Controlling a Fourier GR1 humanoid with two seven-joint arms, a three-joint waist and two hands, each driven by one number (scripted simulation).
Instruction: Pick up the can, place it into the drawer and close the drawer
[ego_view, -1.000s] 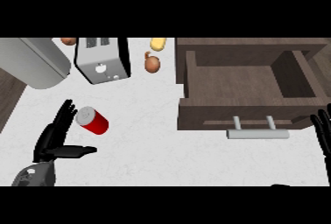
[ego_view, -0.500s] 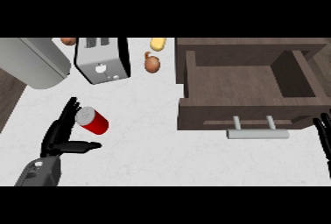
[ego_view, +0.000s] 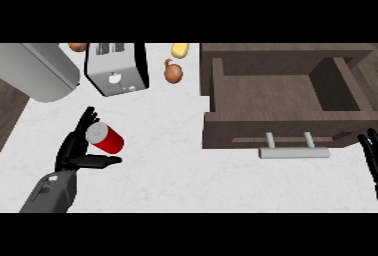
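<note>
Head view of the counter (ego_view: 192, 165). The can (ego_view: 107, 138), red with a grey top, stands slightly tilted on the white counter, well to the left of the drawer (ego_view: 284, 100) and below the toaster (ego_view: 116, 67). The left hand (ego_view: 76, 145) lies just left of the can: its fingers (ego_view: 85, 120) run straight up along the can's left side, and the thumb (ego_view: 100, 160) juts out to the right just below the can's base. The fingers are extended, not curled round the can; whether they touch it cannot be told.

The drawer, dark brown wood, stands pulled open at the right of the can, its inside bare. Its grey handle (ego_view: 294, 151) sits on the front panel, at the drawer's lower edge. The right hand (ego_view: 369, 152) shows only as straight fingers at the view's right edge, just right of the handle, open and holding nothing.

Above the can, the toaster stands with a grey rounded appliance (ego_view: 37, 70) to its left. Between the toaster and the drawer lie a brown onion-like item (ego_view: 173, 73) and, above it, a yellow item (ego_view: 180, 49).
</note>
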